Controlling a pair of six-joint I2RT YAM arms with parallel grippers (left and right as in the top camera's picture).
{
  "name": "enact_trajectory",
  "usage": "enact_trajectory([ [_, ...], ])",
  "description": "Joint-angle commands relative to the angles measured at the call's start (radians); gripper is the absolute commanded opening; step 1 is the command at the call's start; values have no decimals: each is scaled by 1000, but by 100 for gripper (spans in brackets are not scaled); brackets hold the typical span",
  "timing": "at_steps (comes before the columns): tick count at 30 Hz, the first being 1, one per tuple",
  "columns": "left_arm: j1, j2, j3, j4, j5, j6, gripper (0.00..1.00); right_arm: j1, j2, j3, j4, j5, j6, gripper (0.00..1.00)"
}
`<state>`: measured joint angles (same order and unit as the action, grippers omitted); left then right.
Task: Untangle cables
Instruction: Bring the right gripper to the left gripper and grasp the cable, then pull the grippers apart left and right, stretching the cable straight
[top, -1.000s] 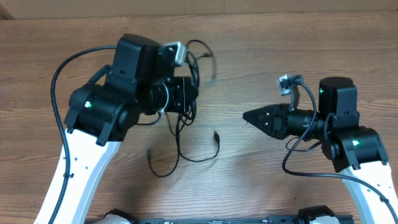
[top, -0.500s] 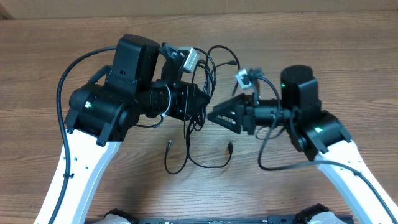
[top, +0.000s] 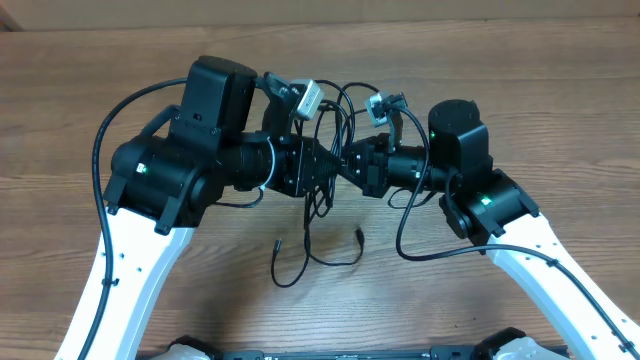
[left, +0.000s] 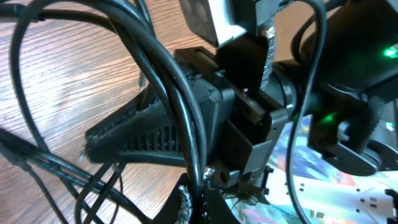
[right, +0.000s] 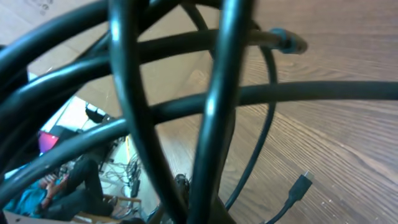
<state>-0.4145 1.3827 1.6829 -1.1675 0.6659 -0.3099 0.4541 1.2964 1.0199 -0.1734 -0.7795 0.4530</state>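
The cables (left: 186, 130) hang bunched in the air between the 2 grippers, above the middle of the desk (top: 520, 80) and a little toward its far edge. From the bunch a few strands dangle above the wood and loop toward the near edge, ending in 2 small plugs (top: 358, 236) hanging apart. The left gripper (top: 325, 170) has its fingers (left: 184, 202) pressed together on the cords, which run straight down into them in the left wrist view. The right gripper (top: 355, 165) faces it tip to tip, almost touching, and its fingers (left: 124, 134) lie pressed together into 1 dark wedge with several cords crossing in front. Whether a strand is caught between them cannot be told. In the right wrist view the cords fill the frame close to the lens, hiding the fingers, with 2 plug tips (right: 298, 183) above the wood grain. A thick black arm cable (top: 410, 235) curls beside the right arm, and a strip of cardboard (top: 300, 10) lines the far edge.
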Motion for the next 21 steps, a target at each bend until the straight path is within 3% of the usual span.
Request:
enact_trajectory([
  [1,2,-13,14,-35,-148,26,4,-16,-18,2,-17,40,18,4],
  [5,2,-13,14,-153,-418,-22,4,-98,-98,8,-112,167,11,4],
  [10,2,-13,14,-276,-662,-119,4,-238,-262,10,-364,526,8,4],
  [18,2,-13,14,-261,-926,-392,4,-366,-443,10,-660,969,-23,4],
  [21,2,-13,14,-270,-1021,-451,4,-392,-462,10,-689,1017,-23,4],
])
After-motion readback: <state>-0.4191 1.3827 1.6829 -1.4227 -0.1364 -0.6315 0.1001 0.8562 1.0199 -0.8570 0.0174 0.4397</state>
